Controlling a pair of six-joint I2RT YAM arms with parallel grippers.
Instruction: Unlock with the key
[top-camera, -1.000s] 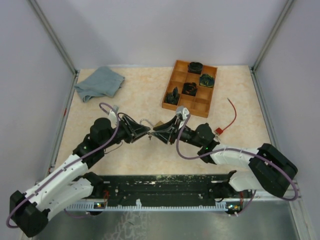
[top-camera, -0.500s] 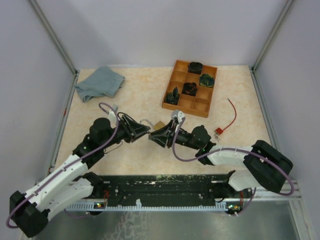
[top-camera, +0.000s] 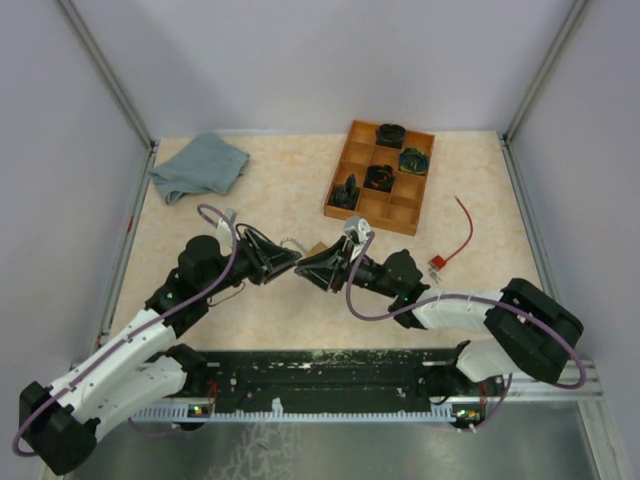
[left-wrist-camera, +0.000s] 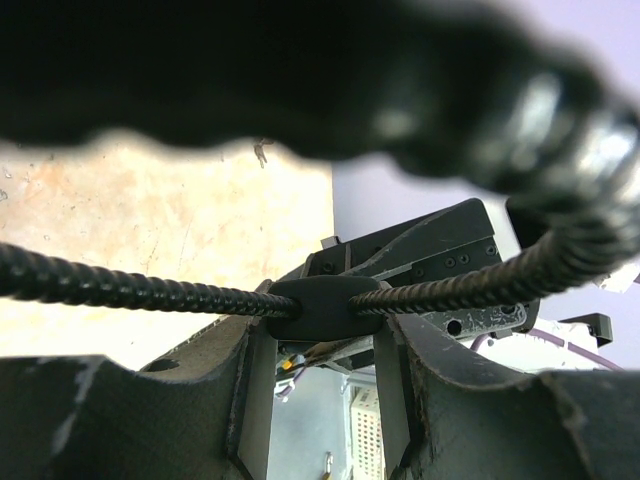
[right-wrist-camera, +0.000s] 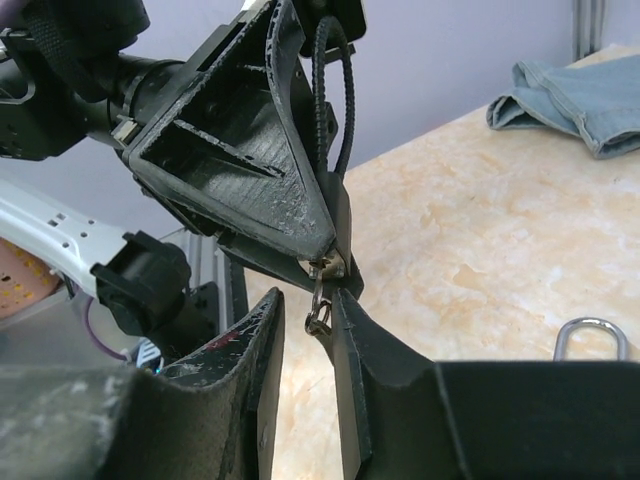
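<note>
Meeting tip to tip above the middle of the surface (top-camera: 280, 200), the left hand (top-camera: 290, 262) and the right hand (top-camera: 312, 268) face each other.

Left hand: closed on the black oval body of the cable lock (left-wrist-camera: 318, 305), with one finger on each side. The braided cable runs out of the body in both directions.

Key (right-wrist-camera: 326, 267): located at the tip of the left hand, at the lock end, with a small metal ring (right-wrist-camera: 318, 320) hanging below it. Whether the key is seated in the lock cannot be determined.

Right hand: jaws narrow but not closed, with the ring in the gap between the fingers (right-wrist-camera: 350, 345). The ring lies against or just beside one finger and clear of the other.

Far side of the surface: a blue cloth (top-camera: 198, 166) at the left, a wooden compartment tray (top-camera: 339, 167) holding dark parts at the right, and a red wire (top-camera: 470, 232) near the tray.
</note>
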